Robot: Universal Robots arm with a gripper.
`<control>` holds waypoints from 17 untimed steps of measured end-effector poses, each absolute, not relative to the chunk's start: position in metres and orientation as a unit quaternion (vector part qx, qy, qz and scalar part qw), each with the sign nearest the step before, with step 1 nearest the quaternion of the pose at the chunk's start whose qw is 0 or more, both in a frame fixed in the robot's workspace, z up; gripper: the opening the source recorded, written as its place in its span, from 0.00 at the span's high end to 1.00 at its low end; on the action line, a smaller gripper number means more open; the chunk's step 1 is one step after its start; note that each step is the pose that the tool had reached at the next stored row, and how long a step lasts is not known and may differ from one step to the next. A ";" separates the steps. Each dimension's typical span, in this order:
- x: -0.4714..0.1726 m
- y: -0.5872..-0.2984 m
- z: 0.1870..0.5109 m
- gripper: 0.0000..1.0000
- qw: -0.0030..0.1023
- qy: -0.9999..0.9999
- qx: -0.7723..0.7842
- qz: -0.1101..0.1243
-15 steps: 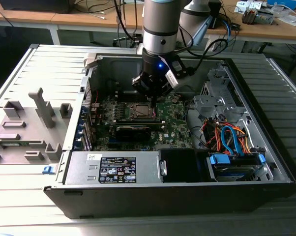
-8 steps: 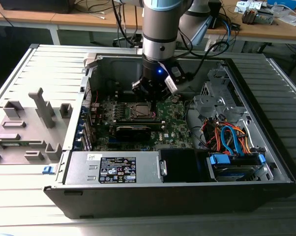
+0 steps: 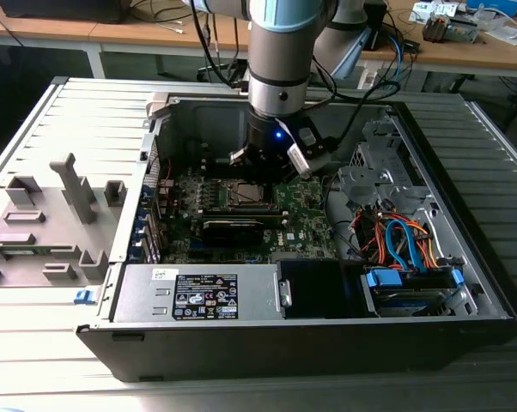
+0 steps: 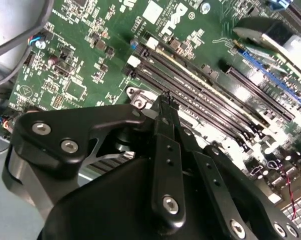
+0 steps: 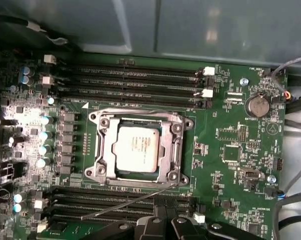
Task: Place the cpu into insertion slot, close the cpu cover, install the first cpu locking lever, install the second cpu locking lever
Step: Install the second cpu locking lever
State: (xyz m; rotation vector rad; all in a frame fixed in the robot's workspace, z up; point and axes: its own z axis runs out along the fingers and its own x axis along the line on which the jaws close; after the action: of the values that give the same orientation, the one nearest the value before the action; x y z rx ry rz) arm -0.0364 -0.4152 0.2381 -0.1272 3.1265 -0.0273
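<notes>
Gripper (image 5: 163, 220): fingers drawn together to a narrow tip, nothing visible between them; positioned low over the motherboard (image 5: 230, 150), just beside one edge of the socket, as shown in the first wrist view.
Gripper, exterior view (image 3: 271, 159): hangs inside the open computer case (image 3: 465, 215), above the socket area.
Cpu (image 5: 137, 148): seated flat and square in the insertion slot (image 5: 140, 149); silver top fully exposed.
Cpu cover (image 5: 105, 150): appears to lie down around the chip as a metal frame, its cut-out centred on the cpu top.
Locking lever (image 5: 128, 201): thin metal rod running at an angle from near the fingertips across the memory slots (image 5: 135, 87); judged not yet latched.
Hazard, slip: a thin, springy rod could skid off the closed tip, causing the fingers to strike nearby board components.
Hazard, misalignment: pressing the lever off its hook line could leave the cover unclamped.
Hazard, chip shift: side load on the cover might disturb the cpu over the pins.
</notes>
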 end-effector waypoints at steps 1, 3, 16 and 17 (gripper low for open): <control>-0.036 -0.418 0.238 0.89 0.007 0.999 -0.041 0.005; -0.037 -0.420 0.238 0.89 0.008 0.999 -0.040 0.025; -0.060 -0.439 0.237 0.89 0.010 0.997 -0.040 0.062; -0.062 -0.439 0.236 0.89 0.010 0.997 -0.040 0.064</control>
State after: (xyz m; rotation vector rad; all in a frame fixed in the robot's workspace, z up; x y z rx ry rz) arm -0.0615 -0.4392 0.2364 -0.1254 3.1120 0.2002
